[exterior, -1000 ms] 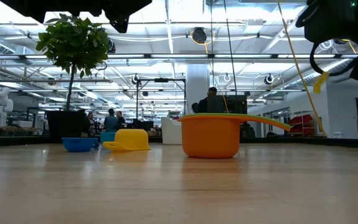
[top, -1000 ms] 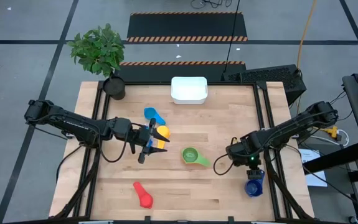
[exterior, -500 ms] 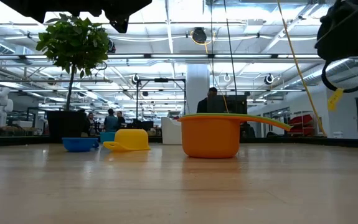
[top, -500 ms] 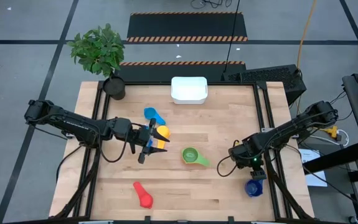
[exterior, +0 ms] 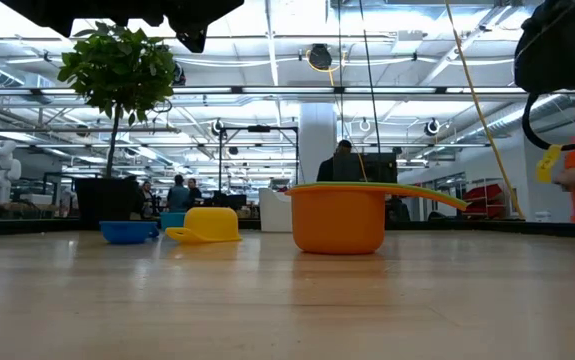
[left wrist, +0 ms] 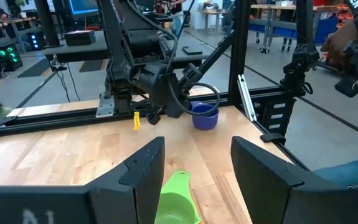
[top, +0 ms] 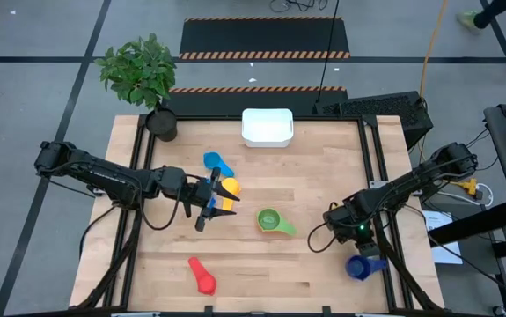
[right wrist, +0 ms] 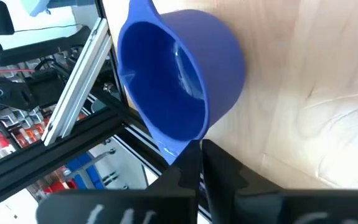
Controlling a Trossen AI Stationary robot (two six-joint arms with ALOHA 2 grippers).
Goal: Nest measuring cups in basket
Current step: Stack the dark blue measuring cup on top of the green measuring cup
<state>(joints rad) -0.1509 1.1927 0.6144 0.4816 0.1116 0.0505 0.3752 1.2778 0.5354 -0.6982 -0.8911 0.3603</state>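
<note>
Right gripper (top: 364,253) shut beside dark blue cup (top: 358,266) at right near edge; basket (top: 267,127) located far-centre, well apart. Left gripper (top: 210,201) held spread, empty, above yellow cup (top: 228,187), nearer basket.

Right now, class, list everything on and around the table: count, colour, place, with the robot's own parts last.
Basket: one, white, far edge, centre.
Plant in a dark pot: one, green, far left corner.
Light blue cup: one, left of centre.
Yellow cup: one, beside the left hand.
Green cup: one, centre.
Red cup: one, near edge.
Dark blue cup: one, near right edge, tilted.
Left hand: open, mid-table.
Right hand: shut, beside the dark blue cup.
</note>
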